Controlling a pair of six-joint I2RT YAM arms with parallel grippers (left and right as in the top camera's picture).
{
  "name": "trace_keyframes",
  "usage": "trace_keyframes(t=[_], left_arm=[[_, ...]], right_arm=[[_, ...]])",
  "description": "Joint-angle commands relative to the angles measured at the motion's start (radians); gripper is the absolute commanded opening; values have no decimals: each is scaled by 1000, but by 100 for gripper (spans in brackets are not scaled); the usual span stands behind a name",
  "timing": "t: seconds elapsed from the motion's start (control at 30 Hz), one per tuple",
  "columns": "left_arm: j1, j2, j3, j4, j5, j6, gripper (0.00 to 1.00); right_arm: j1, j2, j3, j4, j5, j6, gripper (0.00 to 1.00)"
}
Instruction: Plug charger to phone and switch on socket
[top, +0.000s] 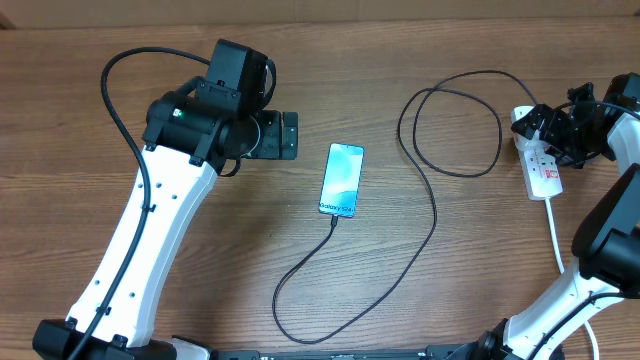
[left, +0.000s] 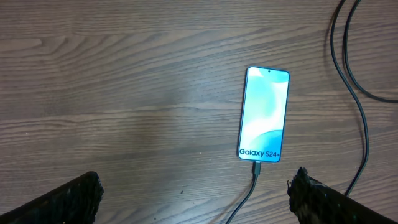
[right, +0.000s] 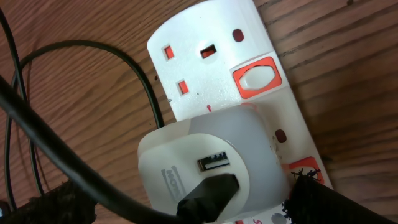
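The phone (top: 342, 180) lies screen up mid-table, its blue screen lit; it also shows in the left wrist view (left: 265, 114). The black charger cable (top: 432, 215) has its tip in the phone's bottom edge (left: 255, 168), loops across the table and runs to the socket (top: 544, 176). In the right wrist view its black plug (right: 208, 196) sits in a white adapter (right: 211, 155) on the socket (right: 205, 43). My right gripper (right: 193, 208) is open, straddling the adapter, its right fingertip at a red switch (right: 305, 169). My left gripper (top: 292, 135) is open and empty, left of the phone.
A second red switch (right: 256, 78) sits beside the socket's unused outlet. The thick white cord (top: 556, 235) runs from the socket toward the table's front. The cable's big loop (top: 450, 120) lies between the phone and the socket.
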Motion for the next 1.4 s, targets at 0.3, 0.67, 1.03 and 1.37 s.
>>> trace_keyframes(t=[0.3, 0.67, 1.03, 1.37], left_arm=[[3, 5, 8, 0, -13, 19, 100], [3, 5, 8, 0, -13, 19, 100], [3, 5, 8, 0, -13, 19, 99], [3, 5, 8, 0, -13, 19, 100]], right_arm=[[11, 9, 21, 21, 22, -31, 99], [11, 9, 16, 14, 22, -31, 99], [11, 9, 16, -1, 21, -27, 99], [11, 9, 16, -5, -21, -28, 100]])
